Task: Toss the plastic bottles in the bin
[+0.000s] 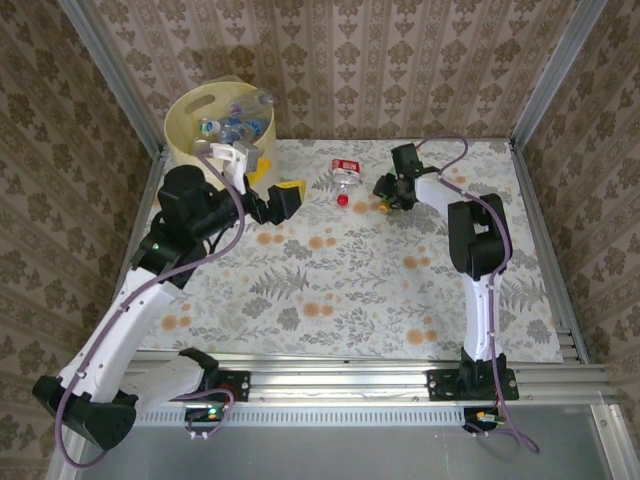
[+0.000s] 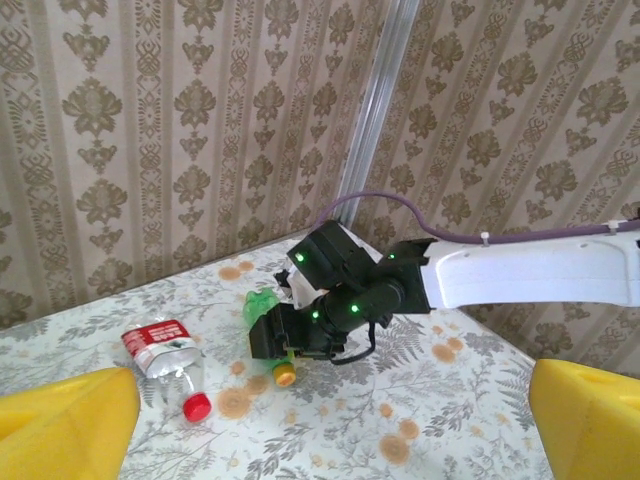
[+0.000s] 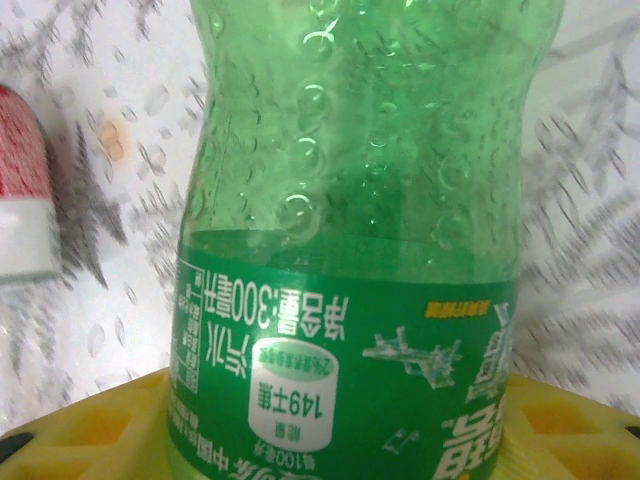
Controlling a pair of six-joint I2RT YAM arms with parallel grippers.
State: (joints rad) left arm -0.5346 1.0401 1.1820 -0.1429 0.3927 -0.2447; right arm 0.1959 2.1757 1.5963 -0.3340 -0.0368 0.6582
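Observation:
A green plastic bottle (image 3: pixel 360 200) with a green label lies on the table between the yellow pads (image 3: pixel 80 430) of my right gripper (image 1: pixel 392 190), which is shut on it. Its orange cap (image 2: pixel 285 374) sticks out below the black gripper (image 2: pixel 290 335). To its left lies a clear bottle (image 1: pixel 345 178) with a red label (image 2: pixel 155 338) and a red cap. The pale yellow bin (image 1: pixel 185 115) stands at the far left corner with several bottles (image 1: pixel 235 125) inside. My left gripper (image 1: pixel 275 185) hovers just right of the bin, open and holding nothing, yellow fingertips (image 2: pixel 60 420) wide apart.
Metal frame posts (image 1: pixel 545 80) and patterned walls close in the table on three sides. The floral tablecloth (image 1: pixel 350 280) covers the middle and the front. The right arm's purple cable (image 2: pixel 480 238) loops above its wrist.

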